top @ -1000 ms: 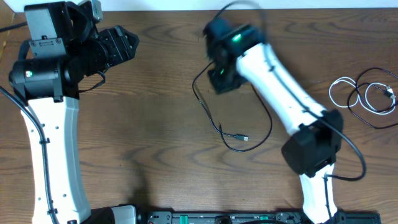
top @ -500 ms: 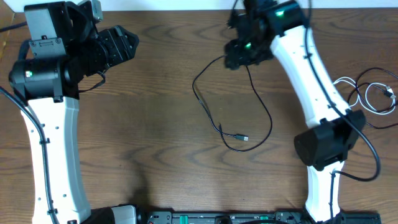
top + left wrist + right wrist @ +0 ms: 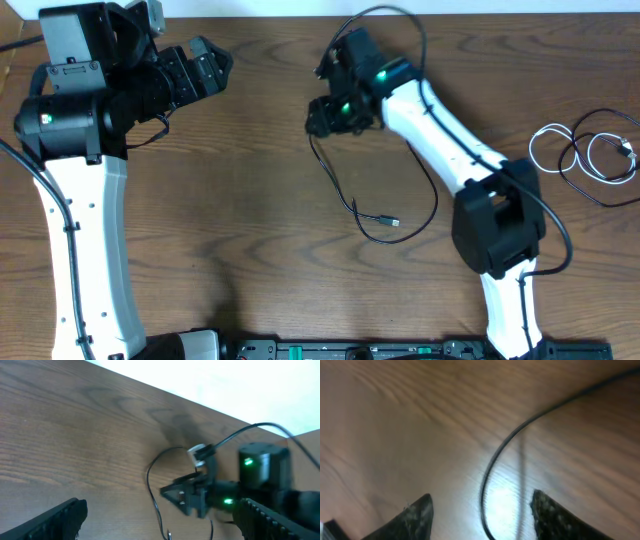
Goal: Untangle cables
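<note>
A thin black cable [image 3: 330, 175] lies looped on the wooden table [image 3: 240, 200] at centre, its small plug [image 3: 394, 222] toward the front. My right gripper [image 3: 315, 120] hovers over the loop's upper left end. In the right wrist view its fingers [image 3: 417, 517] stand apart with the black cable [image 3: 490, 467] curving between them, untouched. A white cable [image 3: 545, 135] lies coiled at the far right edge, with a thin black cord [image 3: 578, 183] looping through it. My left gripper [image 3: 215, 62] is open at the back left, empty, facing the right gripper [image 3: 185, 495] and the black cable [image 3: 148, 477].
The right arm [image 3: 440, 140] stretches diagonally across the table from its base [image 3: 500, 225]. The left arm [image 3: 80, 200] stands along the left side. A thick black wire [image 3: 385, 12] arches over the right wrist. The table's back edge [image 3: 270, 17] is close behind both grippers.
My right gripper swung up toward the back right, then came back left and down over the black cable's upper end. My left gripper's jaws opened wider. The cables lie about as before.
</note>
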`<state>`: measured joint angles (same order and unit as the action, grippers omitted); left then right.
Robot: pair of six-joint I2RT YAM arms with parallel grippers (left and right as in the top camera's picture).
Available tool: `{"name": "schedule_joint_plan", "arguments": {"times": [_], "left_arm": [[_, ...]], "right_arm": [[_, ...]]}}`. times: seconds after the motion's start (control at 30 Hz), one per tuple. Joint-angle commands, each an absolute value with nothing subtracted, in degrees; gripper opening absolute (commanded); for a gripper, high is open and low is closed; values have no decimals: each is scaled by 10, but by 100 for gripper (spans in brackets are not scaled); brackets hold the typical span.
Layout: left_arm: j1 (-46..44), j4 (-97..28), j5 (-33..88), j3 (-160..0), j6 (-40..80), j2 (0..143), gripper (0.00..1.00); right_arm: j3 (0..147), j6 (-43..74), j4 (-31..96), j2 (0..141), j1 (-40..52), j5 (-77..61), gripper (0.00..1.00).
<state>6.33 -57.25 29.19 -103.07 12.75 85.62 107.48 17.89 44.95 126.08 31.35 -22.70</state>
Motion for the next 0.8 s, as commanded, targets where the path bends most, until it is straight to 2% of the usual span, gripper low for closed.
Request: {"name": "schedule_joint_plan", "arguments": {"times": [0.0,0.4,0.47,0.6,0.77], "left_arm": [[65,-574,288,-1034,121,858,99],[65,-574,288,-1034,121,858,100],[65,-574,288,-1034,121,858,100],[65,-574,288,-1034,121,858,100],[65,-574,288,-1034,121,858,100]], "right_arm": [[1039,251,420,1268,331,-223,53],[978,293,340,1297,342,-196,41],[978,293,327,1302,342,-198,33],[981,278,304,1300,342,-201,3],[1022,246,330,1265,312,-201,1]]}}
